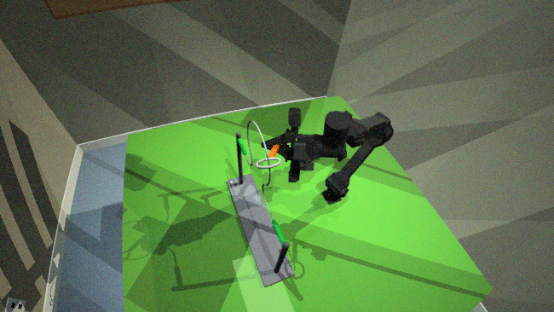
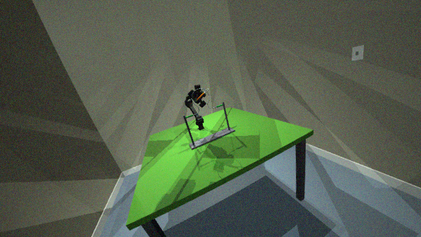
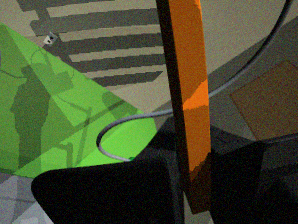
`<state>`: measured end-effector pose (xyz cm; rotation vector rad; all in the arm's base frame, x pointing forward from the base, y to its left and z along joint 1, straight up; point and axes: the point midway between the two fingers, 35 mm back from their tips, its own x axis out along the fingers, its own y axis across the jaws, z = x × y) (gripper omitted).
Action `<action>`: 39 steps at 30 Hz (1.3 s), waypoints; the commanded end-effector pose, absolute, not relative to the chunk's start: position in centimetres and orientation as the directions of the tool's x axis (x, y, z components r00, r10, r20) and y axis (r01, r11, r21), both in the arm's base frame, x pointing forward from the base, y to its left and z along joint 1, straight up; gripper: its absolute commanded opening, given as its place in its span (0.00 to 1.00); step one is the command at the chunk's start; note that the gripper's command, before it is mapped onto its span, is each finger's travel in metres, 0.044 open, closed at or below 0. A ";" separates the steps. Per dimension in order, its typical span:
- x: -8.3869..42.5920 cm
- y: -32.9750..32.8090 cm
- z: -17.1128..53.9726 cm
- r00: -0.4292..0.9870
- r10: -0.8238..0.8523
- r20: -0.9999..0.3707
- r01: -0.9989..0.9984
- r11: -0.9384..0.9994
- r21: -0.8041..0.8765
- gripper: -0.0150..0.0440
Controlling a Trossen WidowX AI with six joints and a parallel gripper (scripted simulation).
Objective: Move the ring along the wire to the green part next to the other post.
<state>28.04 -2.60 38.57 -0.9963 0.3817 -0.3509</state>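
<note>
The pale ring (image 1: 260,165) (image 2: 201,96) (image 3: 192,90) with its orange handle (image 1: 274,150) sits partway along the thin grey wire (image 1: 256,124) (image 3: 116,126), just past the arch beyond the far post (image 1: 239,159). The wire runs down through the ring. My gripper (image 1: 282,149) (image 2: 199,97) (image 3: 177,123) is shut on the handle and holds the ring steeply tilted above the table. The green wire part (image 1: 243,146) by the far post lies left of the ring. The other green part (image 1: 279,231) is by the near post (image 1: 281,257). The ring itself is out of the wrist view.
The posts stand on a grey base plate (image 1: 256,213) (image 2: 210,139) on the green table (image 1: 383,222) (image 2: 259,136). The arm's base (image 1: 334,189) stands right of the plate. The table edges drop to a blue-grey floor (image 1: 94,222).
</note>
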 end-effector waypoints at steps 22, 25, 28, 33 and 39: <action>27.9 -3.1 39.7 0.876 -0.481 0.011 0.124 0.203 -0.971 0.00; 27.9 -3.2 39.8 0.876 -0.481 0.031 0.125 0.165 -0.978 0.00; 27.9 -3.2 40.0 0.876 -0.480 0.051 0.126 0.127 -0.984 0.00; 27.9 -3.2 40.2 0.875 -0.477 0.083 0.128 0.063 -0.990 0.00; 27.9 -3.3 40.5 0.874 -0.470 0.122 0.131 -0.014 -0.991 0.00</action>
